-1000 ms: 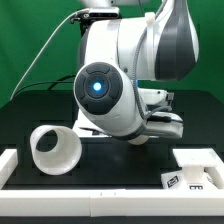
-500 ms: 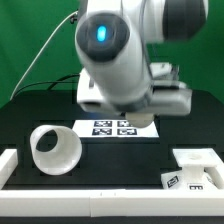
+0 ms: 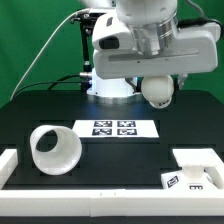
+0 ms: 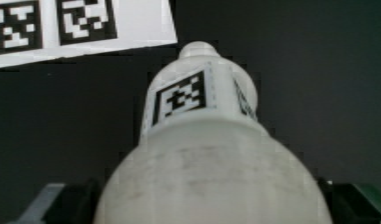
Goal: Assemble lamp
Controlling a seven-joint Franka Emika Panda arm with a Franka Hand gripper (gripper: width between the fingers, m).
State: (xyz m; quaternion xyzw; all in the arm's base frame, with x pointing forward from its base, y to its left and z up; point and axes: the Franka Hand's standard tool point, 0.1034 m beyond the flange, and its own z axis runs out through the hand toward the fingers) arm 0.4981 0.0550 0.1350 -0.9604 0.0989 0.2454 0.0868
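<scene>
My gripper (image 3: 160,78) is shut on the lamp bulb (image 3: 158,91) and holds it in the air above the black table, in front of the marker board. In the wrist view the bulb (image 4: 205,130) fills the picture: its round head sits between the dark fingers (image 4: 62,200), and its tagged stem points away. The gripper (image 4: 208,208) is closed round the head. The hollow shade (image 3: 54,148) lies on its side at the exterior view's left front. The flat square base (image 3: 197,168) lies at the right front, with tags on its edge.
The marker board (image 3: 113,128) lies on the table's middle and also shows in the wrist view (image 4: 71,30). The glossy white robot pedestal (image 3: 110,85) stands behind it. A white rail (image 3: 90,205) runs along the front edge, with a white block (image 3: 6,165) at the left.
The arm has risen and swung toward the exterior view's right, carrying the bulb up. The marker board, hidden a second ago, is now uncovered. Shade and base have not moved.
</scene>
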